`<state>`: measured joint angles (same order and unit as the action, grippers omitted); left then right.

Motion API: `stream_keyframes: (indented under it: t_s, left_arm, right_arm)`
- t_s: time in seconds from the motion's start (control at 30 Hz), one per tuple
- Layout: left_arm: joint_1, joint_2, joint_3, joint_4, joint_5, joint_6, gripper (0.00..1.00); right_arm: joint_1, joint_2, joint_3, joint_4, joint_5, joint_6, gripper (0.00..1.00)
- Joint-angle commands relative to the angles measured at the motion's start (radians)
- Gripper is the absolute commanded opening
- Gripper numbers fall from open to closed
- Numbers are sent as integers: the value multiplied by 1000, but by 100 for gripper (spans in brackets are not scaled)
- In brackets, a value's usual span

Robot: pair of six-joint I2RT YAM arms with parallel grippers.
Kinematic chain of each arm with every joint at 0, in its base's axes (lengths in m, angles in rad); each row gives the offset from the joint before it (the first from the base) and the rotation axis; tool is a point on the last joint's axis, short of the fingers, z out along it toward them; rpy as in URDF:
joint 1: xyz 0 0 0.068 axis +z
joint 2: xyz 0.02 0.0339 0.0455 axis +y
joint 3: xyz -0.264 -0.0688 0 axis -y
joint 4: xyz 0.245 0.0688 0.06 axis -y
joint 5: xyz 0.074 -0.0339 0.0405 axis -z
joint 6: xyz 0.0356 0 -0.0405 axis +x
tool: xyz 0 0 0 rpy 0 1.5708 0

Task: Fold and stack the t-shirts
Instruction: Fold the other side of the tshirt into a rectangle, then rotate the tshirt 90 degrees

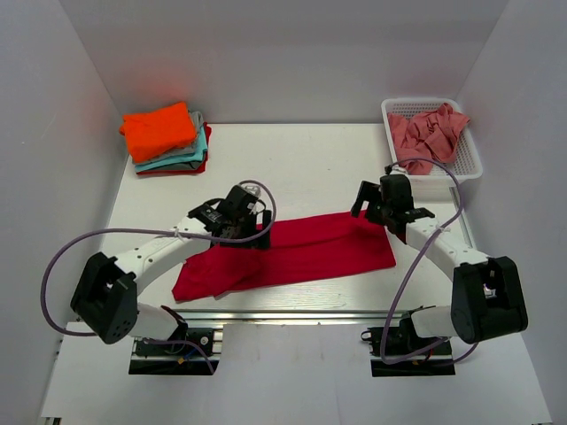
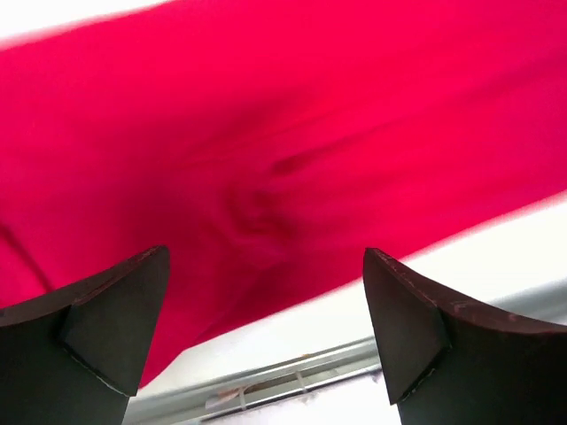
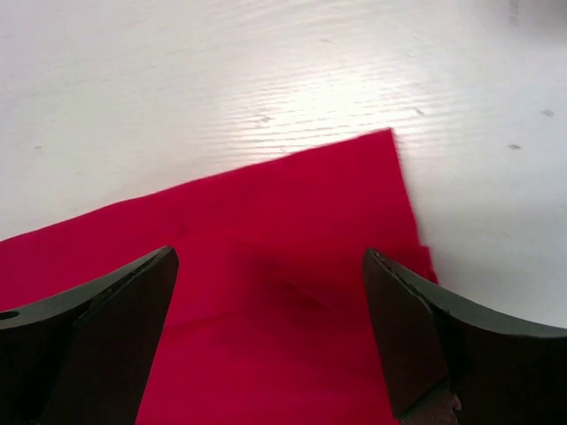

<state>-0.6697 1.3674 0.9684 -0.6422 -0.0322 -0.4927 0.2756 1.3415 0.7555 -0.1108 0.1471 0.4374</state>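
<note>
Fingers spread wide and holding nothing, the left gripper [image 2: 266, 266] hangs over the far edge and the right gripper [image 3: 270, 266] over the far right corner of the crimson t-shirt [image 1: 292, 252], which lies flat on the table [image 1: 310, 159].

White table [image 1: 310, 159], crimson t-shirt [image 1: 301, 257] lying flat across its near middle, stack of folded t-shirts [image 1: 166, 140] with orange on top at far left corner, white mesh basket [image 1: 472, 152] at far right corner

Crimson t-shirt [image 1: 301, 252]: matt soft cloth, lightly creased. Counter [image 1: 292, 168]: smooth, white, faintly grained. Basket [image 1: 434, 188]: white plastic mesh.
</note>
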Motion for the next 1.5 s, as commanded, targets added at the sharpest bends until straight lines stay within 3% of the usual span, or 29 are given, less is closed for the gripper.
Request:
stream_keyframes:
  t_s: [0.0, 0.17, 0.37, 0.57, 0.73, 0.77, 0.83, 0.87, 0.9, 0.93, 0.97, 1.03, 1.1, 1.13, 1.17, 1.27, 1.37, 1.47]
  left_arm:
    - [25, 57, -52, -79, -107, -162, 100]
    - [113, 70, -157, -47, -153, -279, 100]
    - [194, 100, -240, 91, -55, -316, 100]
    - [286, 370, -107, 211, 55, -245, 100]
    - [352, 642, 237, 248, 117, -71, 100]
    - [352, 698, 412, 234, 117, -22, 100]
    - [352, 879, 620, 139, 74, 22, 100]
    - [342, 945, 850, 107, 52, 86, 100]
    - [341, 1083, 968, 42, 28, 95, 100]
    - [341, 1160, 1092, 15, 55, 111, 100]
    - [341, 1235, 1345, -3, 86, 143, 100]
    - [341, 1400, 1565, 71, 214, 154, 100]
    - [341, 1415, 1503, 253, 277, 114, 100]
    - [332, 1405, 1419, 444, 323, 94, 100]
    - [332, 1424, 1419, 502, 324, 54, 100]
    - [309, 1542, 1613, 556, 337, 17, 100]
    - [309, 1544, 1509, 677, 365, -49, 100]
    - [309, 1549, 1523, 635, 335, -49, 100]
  right_arm:
    - [5, 10, 5, 130, -121, -42, 90]
    - [8, 113, 10, 138, -262, -28, 89]
    - [2, 205, -16, 54, -267, 40, 84]
    - [2, 193, -56, -21, -270, 23, 84]
    - [20, 153, -102, -84, -334, -15, 84]
    - [37, 148, -107, -95, -339, -19, 84]
    - [81, 125, -110, -127, -356, -46, 81]
    - [97, 110, -108, -138, -351, -57, 81]
    - [115, 93, -110, -165, -342, -72, 81]
    - [169, 82, -108, -173, -345, -74, 81]
    - [187, 76, -113, -178, -356, -89, 81]
    - [268, 51, -107, -181, -437, -100, 81]
    - [354, 65, -96, -181, -490, -146, 81]
    - [385, 71, -66, -182, -507, -163, 81]
    - [437, 100, -59, -175, -546, -245, 81]
    - [558, 176, -18, -130, -679, -354, 81]
    - [609, 202, 30, -119, -667, -373, 81]
    - [628, 176, 39, -81, -679, -376, 82]
